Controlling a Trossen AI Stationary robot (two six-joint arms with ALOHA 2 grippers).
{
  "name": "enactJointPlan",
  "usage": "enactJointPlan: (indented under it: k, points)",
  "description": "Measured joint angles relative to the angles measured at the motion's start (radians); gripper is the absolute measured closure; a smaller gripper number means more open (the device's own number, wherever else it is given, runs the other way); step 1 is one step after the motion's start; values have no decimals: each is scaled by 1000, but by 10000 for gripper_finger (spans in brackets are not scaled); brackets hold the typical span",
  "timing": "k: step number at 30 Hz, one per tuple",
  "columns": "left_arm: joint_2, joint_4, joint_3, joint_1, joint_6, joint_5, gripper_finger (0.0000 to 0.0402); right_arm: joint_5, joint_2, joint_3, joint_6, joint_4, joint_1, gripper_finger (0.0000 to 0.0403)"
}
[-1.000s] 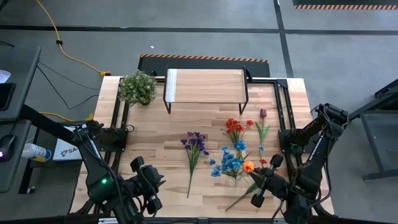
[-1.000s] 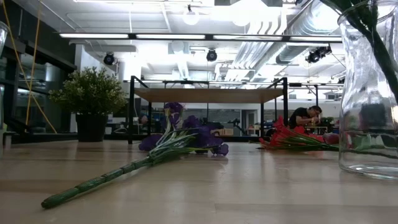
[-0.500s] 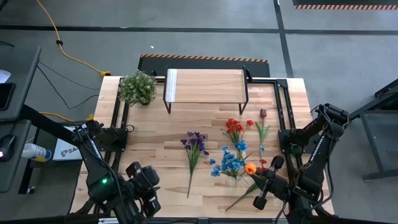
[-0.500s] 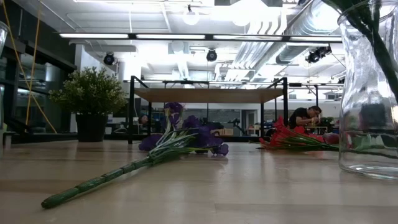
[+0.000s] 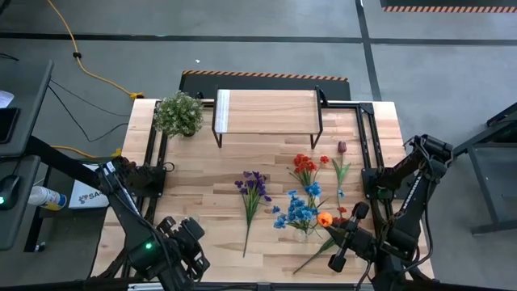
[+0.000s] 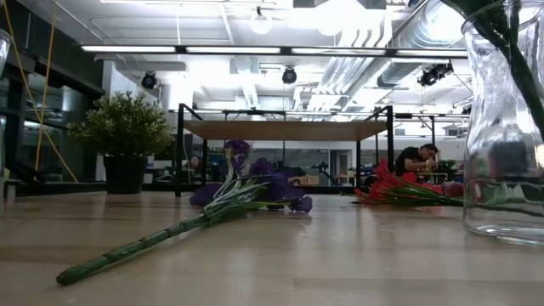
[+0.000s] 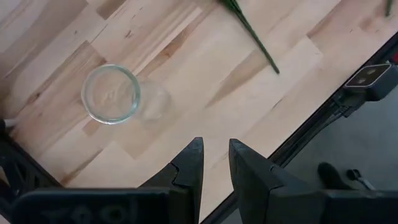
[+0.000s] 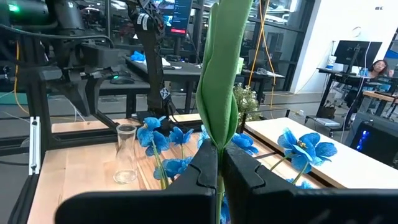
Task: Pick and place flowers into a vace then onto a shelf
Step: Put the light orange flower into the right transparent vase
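Observation:
My right gripper [image 5: 331,245] is shut on the orange tulip [image 5: 324,217], near the table's near right corner. Just beside it, blue flowers [image 5: 297,212] stand with their stems in a glass vase [image 6: 506,127]. Purple flowers [image 5: 252,198], red flowers [image 5: 305,167] and a dark red tulip [image 5: 342,148] lie flat on the table. My left gripper [image 7: 216,155] hangs near the front left, pointing steeply down, narrowly open and holding nothing. An empty glass vase [image 7: 112,93] stands upright below and beside it. The shelf [image 5: 266,111] stands at the far edge. My right gripper pinches the orange tulip by its green leaf and stem [image 8: 217,140] between its two fingers. The fingers come in level from the table's right and lie across the stem. The leaf rises upright above the fingers; the stem's lower end is hidden from the wrist view.
A bushy potted plant [image 5: 178,113] stands at the far left beside the shelf. Black frame rails [image 5: 153,174] run along both side edges of the table. Bare wood lies between the purple flowers and the left rail.
My left gripper has sunk toward the table near the front left, tipping further downward and rolling about its own axis; its finger gap looks unchanged. My right gripper and the flowers have stayed where they were.

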Motion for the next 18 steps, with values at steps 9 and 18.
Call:
enactJointPlan:
  k: [9,18]
  points:
    - [0,21,-1,0,-2,-49,291,-10,-1,-11,24,0,0,403]
    - [0,33,-1,0,-3,-62,291,-40,-1,-11,49,1,0,402]
